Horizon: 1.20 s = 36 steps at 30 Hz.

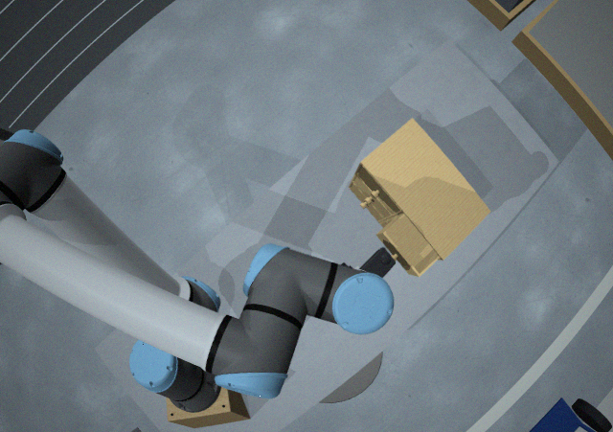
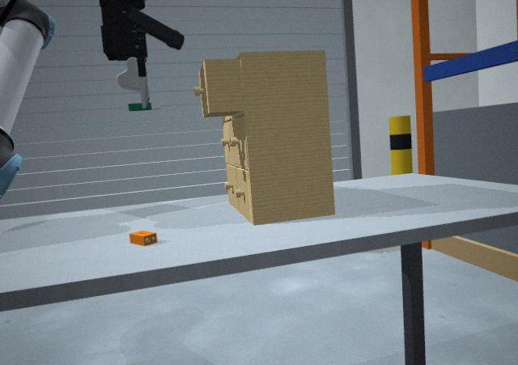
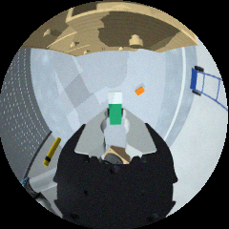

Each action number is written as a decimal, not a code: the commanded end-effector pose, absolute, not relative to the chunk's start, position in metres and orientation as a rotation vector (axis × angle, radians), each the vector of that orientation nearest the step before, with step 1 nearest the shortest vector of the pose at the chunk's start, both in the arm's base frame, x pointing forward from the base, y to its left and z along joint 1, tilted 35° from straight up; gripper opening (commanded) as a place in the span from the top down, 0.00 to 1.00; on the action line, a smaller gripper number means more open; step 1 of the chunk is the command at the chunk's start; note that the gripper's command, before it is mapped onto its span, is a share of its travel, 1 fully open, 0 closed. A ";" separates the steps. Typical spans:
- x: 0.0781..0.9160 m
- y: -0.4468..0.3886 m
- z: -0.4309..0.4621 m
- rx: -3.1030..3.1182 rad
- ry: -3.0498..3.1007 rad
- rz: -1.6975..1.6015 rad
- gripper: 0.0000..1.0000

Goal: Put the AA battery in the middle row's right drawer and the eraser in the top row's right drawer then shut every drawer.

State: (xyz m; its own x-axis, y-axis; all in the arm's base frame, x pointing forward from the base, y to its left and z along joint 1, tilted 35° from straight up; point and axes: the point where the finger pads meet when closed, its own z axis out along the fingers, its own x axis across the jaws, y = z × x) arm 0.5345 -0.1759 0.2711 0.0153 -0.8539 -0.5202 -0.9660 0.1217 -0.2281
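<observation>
The end effector (image 2: pixel 144 104) (image 3: pixel 114 108), clamped on the green-and-white eraser (image 2: pixel 139 107) (image 3: pixel 114 114), hangs apart from the chest (image 1: pixel 426 190) (image 2: pixel 288 135) (image 3: pixel 119 29), seemingly clear of its edges.

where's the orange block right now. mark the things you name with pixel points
The orange block (image 2: pixel 142 238) (image 3: pixel 139 91) lies on the table (image 2: pixel 288 252) (image 3: pixel 143 64), in front of the chest (image 2: pixel 288 135) (image 3: pixel 91 29); in the exterior view it sits lower left, below the raised gripper (image 2: pixel 145 105) (image 3: pixel 114 108).
</observation>
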 end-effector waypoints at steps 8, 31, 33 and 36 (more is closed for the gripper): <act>0.525 -0.196 0.304 -1.759 1.861 0.265 0.89; 0.512 -0.222 0.346 -1.759 1.861 0.267 0.89; 0.511 -0.224 0.349 -1.759 1.861 0.267 0.89; 0.510 -0.226 0.352 -1.759 1.861 0.267 0.89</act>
State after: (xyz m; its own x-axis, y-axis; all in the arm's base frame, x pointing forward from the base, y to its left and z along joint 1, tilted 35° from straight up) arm 0.5124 -0.2203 0.3424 0.0156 -0.8529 -0.5219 -0.9664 0.1211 -0.2268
